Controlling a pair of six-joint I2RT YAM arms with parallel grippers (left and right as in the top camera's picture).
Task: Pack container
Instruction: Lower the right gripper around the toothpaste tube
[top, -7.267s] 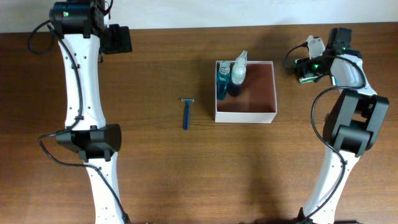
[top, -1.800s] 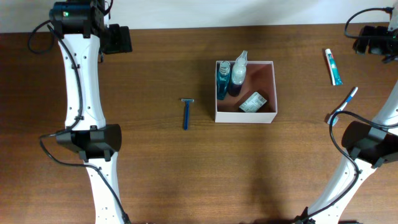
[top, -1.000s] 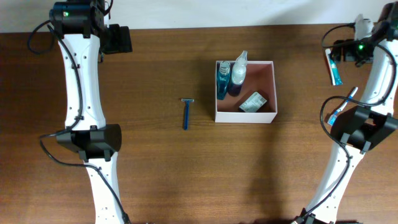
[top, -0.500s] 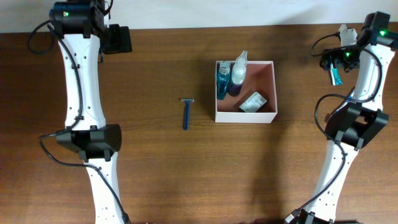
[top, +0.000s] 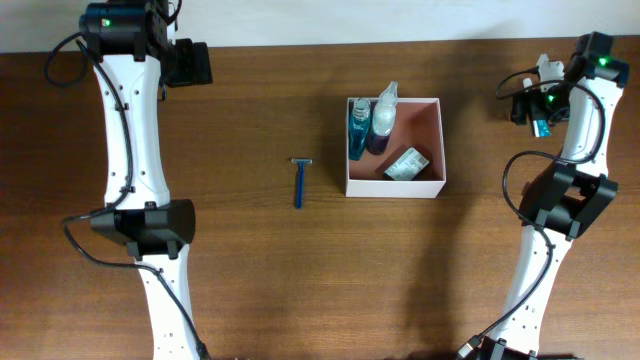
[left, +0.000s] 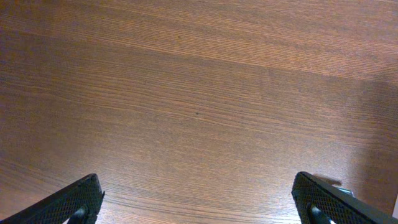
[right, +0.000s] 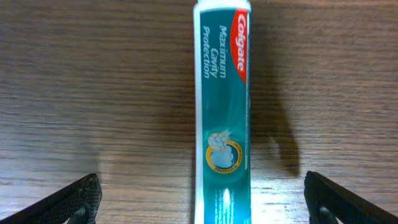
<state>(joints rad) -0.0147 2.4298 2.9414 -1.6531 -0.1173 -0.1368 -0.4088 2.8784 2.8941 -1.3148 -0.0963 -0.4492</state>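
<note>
Teal-and-white, the toothpaste tube (right: 222, 112) lies on the wooden table (left: 199, 93), centred between the wide-spread fingertips of the right gripper (right: 204, 200), which touch nothing. The tube's lower end is cut off by the frame edge, and from overhead the gripper hides only its middle. About two seconds ago the tube and a toothbrush lay in plain sight; the right arm has since swung over them. The left gripper (top: 190, 62) gapes empty at the far corner. The container (top: 395, 187), holding two bottles (top: 383, 115) and a small carton (top: 405, 164), sits mid-table, well apart from the right gripper, on its left. A blue razor (top: 299, 182) lies beyond.
</note>
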